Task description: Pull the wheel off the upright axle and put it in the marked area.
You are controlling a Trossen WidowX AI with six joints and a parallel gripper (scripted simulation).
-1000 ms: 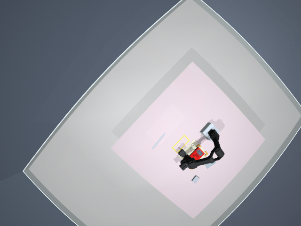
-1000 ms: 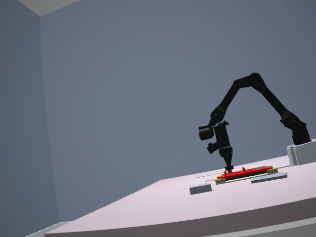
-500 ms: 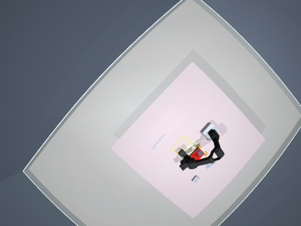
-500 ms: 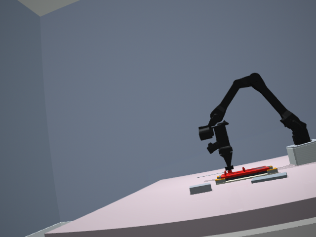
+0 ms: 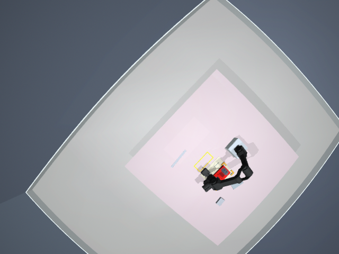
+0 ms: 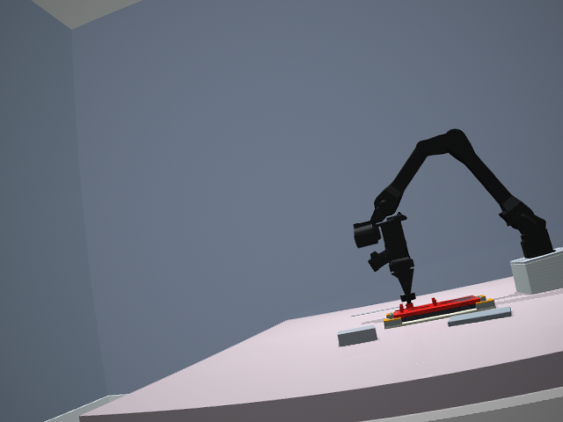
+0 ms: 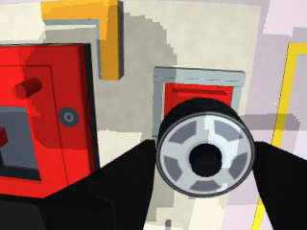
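Note:
The wheel (image 7: 173,149) (image 6: 410,296) is black with a pale spoked hub. My gripper (image 7: 203,151) (image 6: 407,295) is shut on it, one finger on each side, low over the board. In the wrist view the hub's middle is a dark round hole, and no axle end shows above it. The axle is hidden below the wheel; how far the wheel stands up along it or above it cannot be told. A red plate in a grey frame (image 7: 199,77) shows behind the wheel. The marked area is a yellow outline (image 5: 200,159) (image 7: 285,91) just beside the board.
The cream board (image 7: 211,29) (image 5: 217,159) carries a red panel (image 7: 72,158) (image 5: 218,175) (image 6: 454,303) with upright pegs, and orange corner brackets (image 7: 111,53). Grey blocks (image 5: 220,201) (image 6: 356,336) (image 6: 479,316) lie near it. A thin pale strip (image 5: 178,158) lies beyond the outline.

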